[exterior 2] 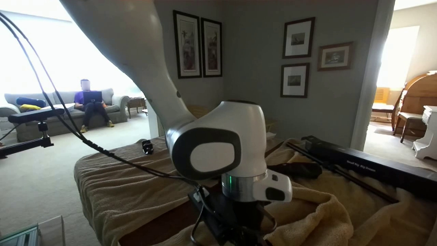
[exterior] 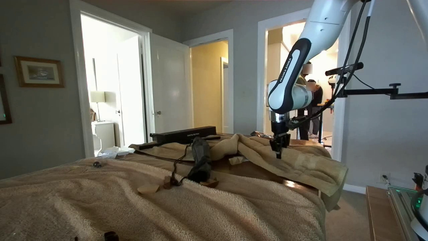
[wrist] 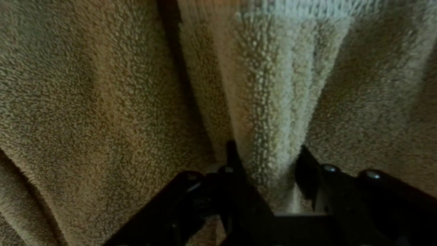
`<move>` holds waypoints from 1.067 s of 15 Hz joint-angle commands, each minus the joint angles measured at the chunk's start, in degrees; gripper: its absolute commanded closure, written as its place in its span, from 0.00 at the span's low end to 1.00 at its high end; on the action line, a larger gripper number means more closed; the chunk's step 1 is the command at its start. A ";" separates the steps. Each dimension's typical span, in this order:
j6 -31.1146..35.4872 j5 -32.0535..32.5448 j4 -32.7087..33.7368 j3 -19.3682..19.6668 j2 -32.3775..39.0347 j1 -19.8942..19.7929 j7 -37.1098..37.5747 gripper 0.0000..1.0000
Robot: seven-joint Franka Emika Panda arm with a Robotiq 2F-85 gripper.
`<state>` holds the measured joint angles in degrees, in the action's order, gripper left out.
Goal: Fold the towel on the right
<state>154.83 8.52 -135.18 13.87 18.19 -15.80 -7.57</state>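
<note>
The towel (exterior: 309, 164) is a plain beige-tan cloth lying rumpled over the wooden table, with its end hanging off the right edge in an exterior view. Part of it shows as thick folds in an exterior view (exterior 2: 317, 218). My gripper (exterior: 278, 154) points down at the towel. In the wrist view, a raised fold of the towel (wrist: 269, 85) runs between the two black fingers of the gripper (wrist: 267, 147), and both fingers press on its sides. The gripper is closing on this bunched fold. The fingertips are out of sight in an exterior view, where only the black gripper body shows low.
A second tan rumpled blanket (exterior: 150, 201) covers the near part of the table. A dark pouch (exterior: 201, 157) with cords lies on it. A long black box (exterior: 185, 134) stands at the back. Bare wood (exterior: 254, 169) shows between the cloths. A camera arm (exterior: 374, 91) extends nearby.
</note>
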 commanded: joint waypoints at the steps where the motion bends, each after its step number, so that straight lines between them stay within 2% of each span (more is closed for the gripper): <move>1: -8.16 -1.45 -2.33 -0.10 -7.88 -0.15 -1.60 0.89; 3: -12.55 -1.40 -2.58 0.22 -11.45 -0.10 -1.54 1.00; 6: -13.30 -2.20 -2.23 0.38 -15.59 -0.32 -2.36 0.97; 10: -11.12 -2.91 -0.13 1.03 -19.11 -0.22 -1.96 0.97; 16: -3.95 -3.89 8.53 0.96 -19.16 0.72 -2.06 0.98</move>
<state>147.45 7.34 -131.17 15.05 -1.28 -15.74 -7.57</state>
